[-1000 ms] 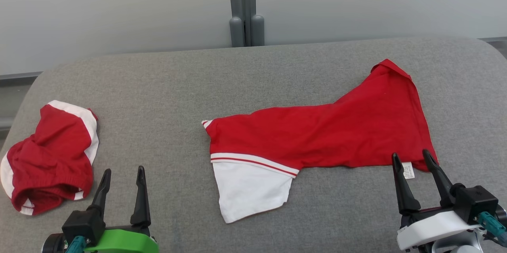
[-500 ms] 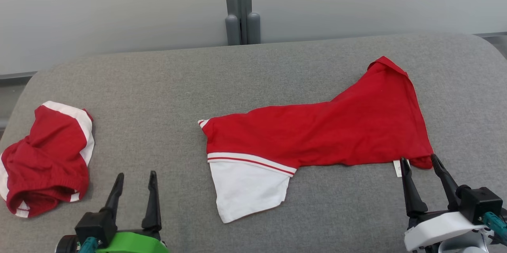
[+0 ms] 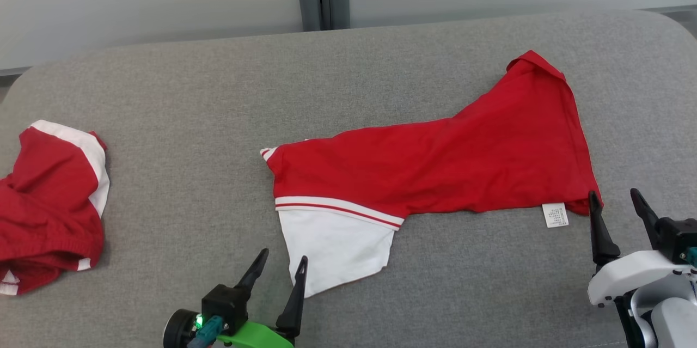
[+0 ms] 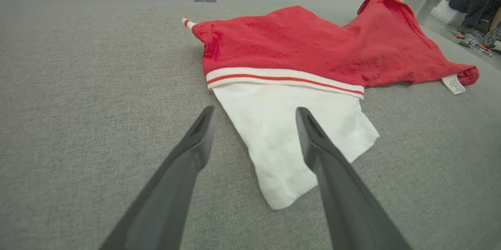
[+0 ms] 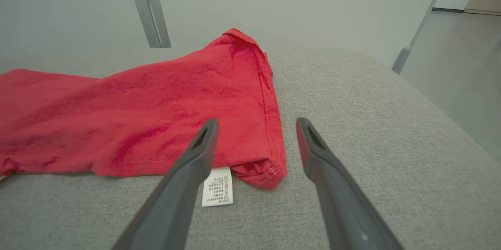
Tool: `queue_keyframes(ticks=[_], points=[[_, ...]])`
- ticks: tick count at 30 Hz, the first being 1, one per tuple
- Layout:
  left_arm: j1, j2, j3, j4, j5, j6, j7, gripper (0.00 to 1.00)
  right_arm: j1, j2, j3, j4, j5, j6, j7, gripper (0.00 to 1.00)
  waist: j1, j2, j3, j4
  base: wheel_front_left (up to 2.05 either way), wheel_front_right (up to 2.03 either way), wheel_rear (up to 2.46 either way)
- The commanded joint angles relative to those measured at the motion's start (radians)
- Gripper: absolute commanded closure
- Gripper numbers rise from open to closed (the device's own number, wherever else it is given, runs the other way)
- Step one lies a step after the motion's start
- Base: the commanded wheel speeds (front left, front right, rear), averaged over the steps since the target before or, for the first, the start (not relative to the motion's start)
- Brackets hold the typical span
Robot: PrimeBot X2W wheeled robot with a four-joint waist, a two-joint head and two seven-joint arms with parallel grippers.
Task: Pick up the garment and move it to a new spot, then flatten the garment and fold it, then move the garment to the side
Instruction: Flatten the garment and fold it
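The red garment is spread out but skewed on the grey cushion. Its white panel is turned toward the robot, and its care label shows at the near right corner. The head view has shifted over the last second, yet measured against the garment itself both arms are seen to have been repositioned. The left gripper, earlier well clear of the garment on its left, is now brought up to the white panel's near tip, which is framed between its fingers in the left wrist view. The right gripper, earlier straddling the label, is now set just right of it, with the garment's red corner framed between its fingers. Both sets of jaws are spread wide and nothing is held. A red bundle lies well to the garment's left. A two-corner pickup is judged to be in preparation, so lifting and moving are not yet begun.
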Motion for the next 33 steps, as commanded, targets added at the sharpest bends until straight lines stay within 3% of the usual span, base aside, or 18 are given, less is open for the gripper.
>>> queue_keyframes(ticks=[1,17,29,33], points=[[-0.026,0.004,-0.012,0.022,-0.010,-0.003,0.001,0.00,-0.026,-0.010,-0.005,0.032,0.007,-0.001,-0.003,0.00,0.0000,-0.0001,0.027,-0.013,0.00,0.00,0.00],[-0.144,0.004,-0.084,0.241,-0.057,-0.007,0.003,0.00,-0.208,-0.020,0.011,0.322,0.086,-0.001,-0.003,0.00,0.0000,-0.0001,0.123,-0.005,0.00,0.00,0.00],[-0.163,0.005,-0.104,0.283,-0.115,0.011,0.009,0.00,-0.241,-0.014,0.058,0.377,0.136,-0.001,-0.003,0.00,0.0000,-0.0001,0.148,0.002,0.00,0.00,0.00],[-0.147,0.005,-0.140,0.273,-0.136,-0.001,0.009,0.00,-0.235,-0.018,0.062,0.381,0.149,-0.001,-0.003,0.00,0.0000,-0.0001,0.148,0.003,0.00,0.00,0.00]])
